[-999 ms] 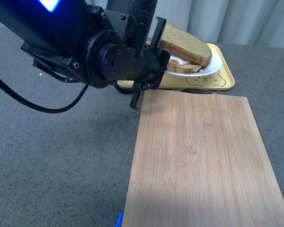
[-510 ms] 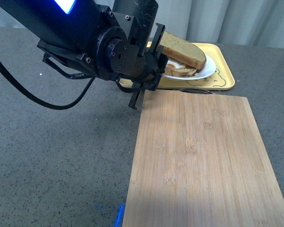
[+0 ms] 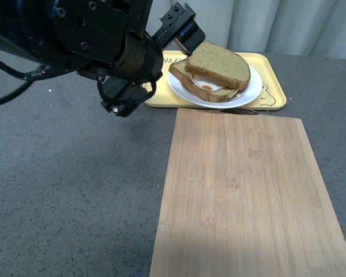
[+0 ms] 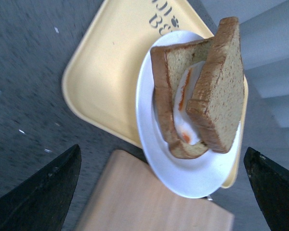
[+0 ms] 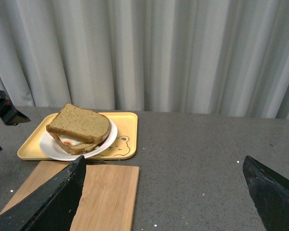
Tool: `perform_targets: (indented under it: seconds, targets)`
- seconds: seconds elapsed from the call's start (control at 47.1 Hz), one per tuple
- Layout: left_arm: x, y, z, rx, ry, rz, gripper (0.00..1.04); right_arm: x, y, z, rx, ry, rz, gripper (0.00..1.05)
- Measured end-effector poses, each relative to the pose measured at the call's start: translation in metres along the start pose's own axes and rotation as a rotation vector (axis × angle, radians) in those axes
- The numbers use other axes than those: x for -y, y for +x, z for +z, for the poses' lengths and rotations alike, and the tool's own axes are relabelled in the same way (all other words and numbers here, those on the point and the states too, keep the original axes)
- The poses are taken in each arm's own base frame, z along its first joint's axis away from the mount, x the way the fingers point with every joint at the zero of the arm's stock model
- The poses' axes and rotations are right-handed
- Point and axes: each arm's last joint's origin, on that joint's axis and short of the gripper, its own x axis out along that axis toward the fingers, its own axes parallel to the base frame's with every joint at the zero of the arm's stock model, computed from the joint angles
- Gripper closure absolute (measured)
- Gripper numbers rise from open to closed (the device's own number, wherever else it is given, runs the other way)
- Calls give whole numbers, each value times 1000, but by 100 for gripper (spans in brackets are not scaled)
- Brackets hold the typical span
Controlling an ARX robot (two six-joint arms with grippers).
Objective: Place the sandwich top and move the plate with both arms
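Now, from the front view, the sandwich top (image 3: 219, 63) lies on the slice with the egg (image 3: 203, 86), a little shifted, so some egg white shows at the near edge; both rest on the plate (image 3: 251, 91), which sits on the yellow tray (image 3: 274, 98) just behind the bamboo board (image 3: 242, 190). The left gripper (image 3: 183, 32) is beside the bread at its left end, apart from it and holding nothing — I judge the placing is done. From the left wrist view, the two dark fingertips (image 4: 43, 190) stand wide apart with the plate between them but far off, empty. From the right wrist view, the right gripper (image 5: 164, 197) is also wide open and empty, well away from the plate — probably waiting for the two-arm move.
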Motion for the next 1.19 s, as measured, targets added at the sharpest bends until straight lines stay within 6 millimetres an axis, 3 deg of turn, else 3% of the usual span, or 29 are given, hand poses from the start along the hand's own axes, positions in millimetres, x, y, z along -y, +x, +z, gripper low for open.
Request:
perform_targets:
  seconds: [0.042, 0.085, 0.149, 0.212, 0.297, 0.404, 0.489, 0.595, 1.19]
  targets:
    - [-1, -6, -3, 24, 79, 7, 7, 0, 0, 0, 1, 0, 0, 9]
    - [-9, -10, -7, 160, 202, 12, 13, 0, 0, 0, 0, 0, 0, 9]
    - [-29, -28, -11, 391, 436, -23, 27, 0, 0, 0, 1, 0, 1, 9]
    - [-46, -46, -8, 476, 545, -33, 36, 0, 0, 0, 0, 0, 0, 9]
    - [-60, -75, 5, 576, 620, -42, 49, 0, 0, 0, 0, 0, 0, 9]
    - [-81, -120, 22, 645, 689, -28, 72, 0, 0, 0, 0, 0, 0, 9]
    - [-100, -140, 20, 623, 717, -10, 88, 0, 0, 0, 0, 0, 1, 9]
    - [-112, -156, 20, 611, 724, 0, 101, 0, 0, 0, 0, 0, 0, 9]
    - [-145, -237, 17, 615, 738, -1, 101, 0, 0, 0, 0, 0, 0, 9]
